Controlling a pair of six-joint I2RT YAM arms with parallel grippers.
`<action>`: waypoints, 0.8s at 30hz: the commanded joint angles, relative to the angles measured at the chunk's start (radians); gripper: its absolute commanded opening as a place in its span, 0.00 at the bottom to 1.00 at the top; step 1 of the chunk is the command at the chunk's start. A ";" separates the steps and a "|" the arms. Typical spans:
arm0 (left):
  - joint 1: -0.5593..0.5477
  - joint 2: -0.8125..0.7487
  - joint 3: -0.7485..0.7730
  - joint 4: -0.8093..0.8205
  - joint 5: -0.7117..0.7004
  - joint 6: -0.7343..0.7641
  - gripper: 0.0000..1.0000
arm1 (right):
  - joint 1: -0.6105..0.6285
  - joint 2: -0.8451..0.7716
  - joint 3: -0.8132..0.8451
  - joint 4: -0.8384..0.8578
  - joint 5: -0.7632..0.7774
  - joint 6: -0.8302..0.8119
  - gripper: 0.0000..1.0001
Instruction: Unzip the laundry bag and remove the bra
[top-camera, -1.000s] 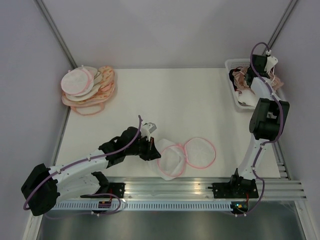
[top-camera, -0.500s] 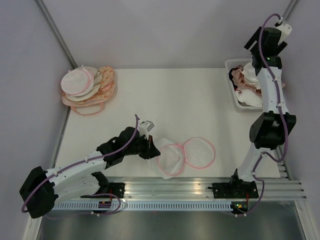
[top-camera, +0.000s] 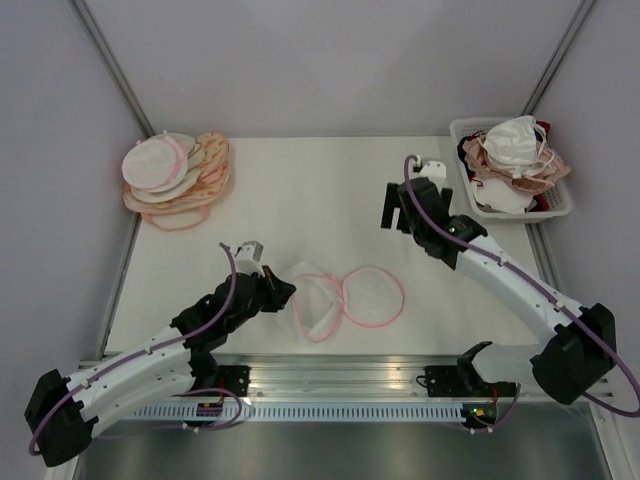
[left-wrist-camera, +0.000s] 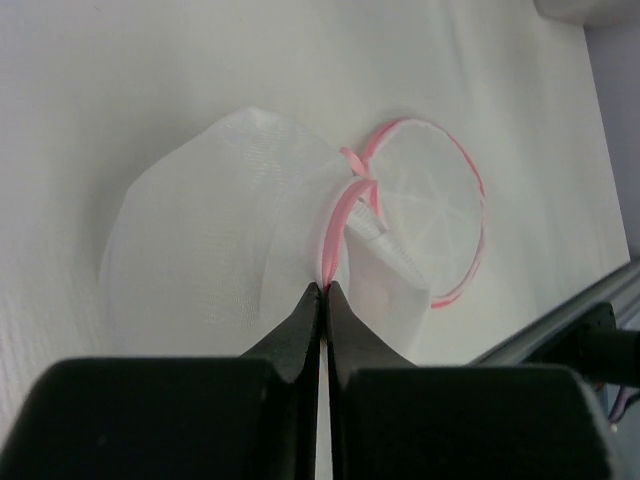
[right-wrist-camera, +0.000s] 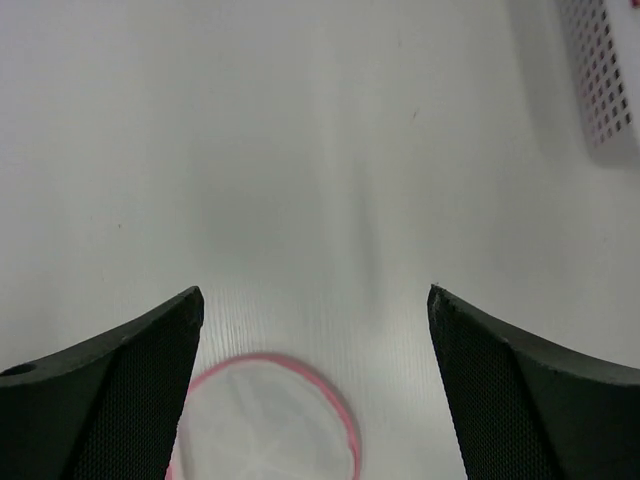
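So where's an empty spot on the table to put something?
Back middle of the table, between the pouch pile and the basket, is bare. Front is crowded: the left gripper pinches the bag there.

The laundry bag (left-wrist-camera: 210, 240), centre of the left wrist view, is thin translucent white mesh cloth with a pink fabric zip rim, on a matt white table (top-camera: 320, 190) with a fine ribbed grain. The left gripper (left-wrist-camera: 325, 292) and right gripper (right-wrist-camera: 314, 294) are matt black plastic, the right one's 2 inner faces finely stippled. The basket (right-wrist-camera: 600, 70) at upper right is white perforated plastic; the rail (top-camera: 350, 372) along the top view's bottom edge is bare silvery metal.
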 joint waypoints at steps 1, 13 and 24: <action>0.000 -0.039 -0.039 0.030 -0.174 -0.099 0.02 | 0.116 -0.141 -0.168 -0.004 0.094 0.129 0.97; 0.003 -0.083 -0.202 0.188 -0.229 -0.231 0.02 | 0.336 -0.209 -0.564 0.052 0.081 0.338 0.80; 0.003 -0.078 -0.208 0.214 -0.200 -0.231 0.02 | 0.350 -0.149 -0.670 0.195 0.042 0.401 0.51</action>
